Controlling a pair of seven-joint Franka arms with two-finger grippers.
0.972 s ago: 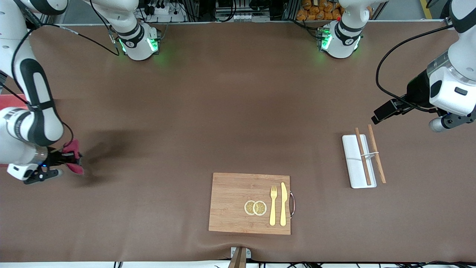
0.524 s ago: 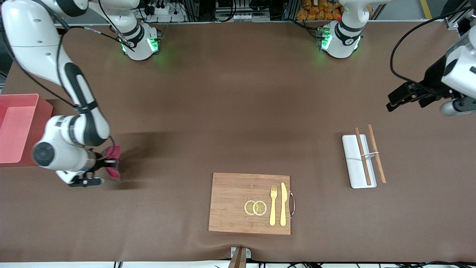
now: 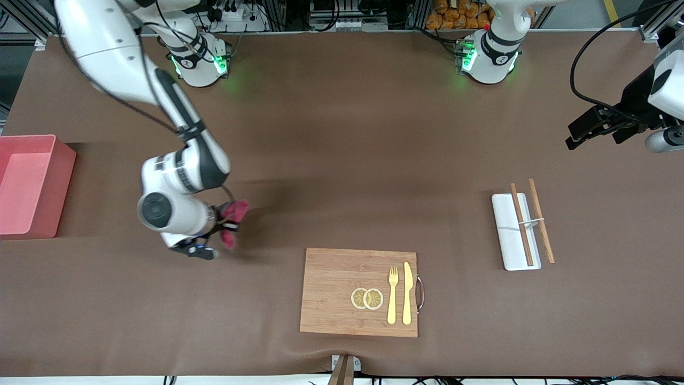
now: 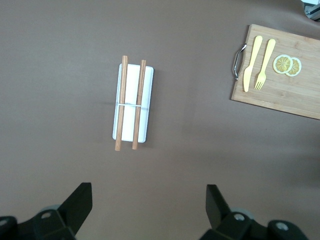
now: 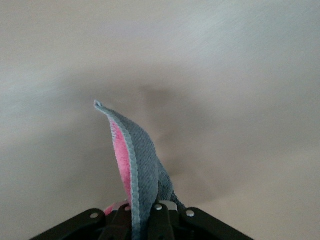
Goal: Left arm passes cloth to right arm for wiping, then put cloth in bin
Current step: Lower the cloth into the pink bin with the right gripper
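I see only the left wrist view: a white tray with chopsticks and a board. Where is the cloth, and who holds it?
Observer: The right gripper is shut on the cloth, over the bare table between the bin and the board.
Operator: Is the cloth in the bin yet?
Observer: No. The bin stands at the right arm's end of the table, nothing visible inside.
Operator: And my left gripper?
Observer: The left gripper is open, holding nothing, up over the left arm's end of the table.
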